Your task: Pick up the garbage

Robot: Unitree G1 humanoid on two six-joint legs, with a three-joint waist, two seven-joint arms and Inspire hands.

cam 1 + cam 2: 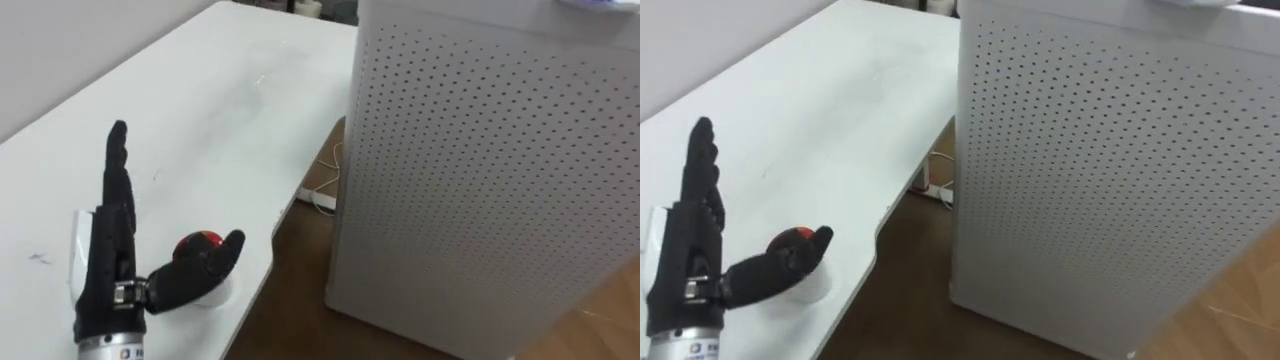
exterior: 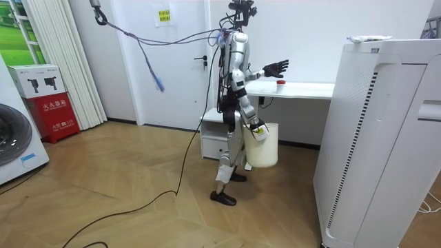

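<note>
A small piece of garbage with a red top [image 1: 200, 244] and a white base sits on the white table [image 1: 200, 120] close to its front edge. My left hand [image 1: 110, 250] hovers open just left of it. The fingers point straight up the table, and the thumb reaches across in front of the red top. From the room view I stand at the table's left end with the left hand [image 2: 275, 67] held out over it. My right hand [image 2: 257, 129] hangs at my side, shut on the rim of a white bucket [image 2: 265, 146].
A tall white perforated cabinet [image 1: 480, 170] stands right of the table, with a narrow strip of wooden floor between. A white power strip with a cable [image 1: 322, 196] lies there. A low drawer unit [image 2: 213, 141] sits under the table.
</note>
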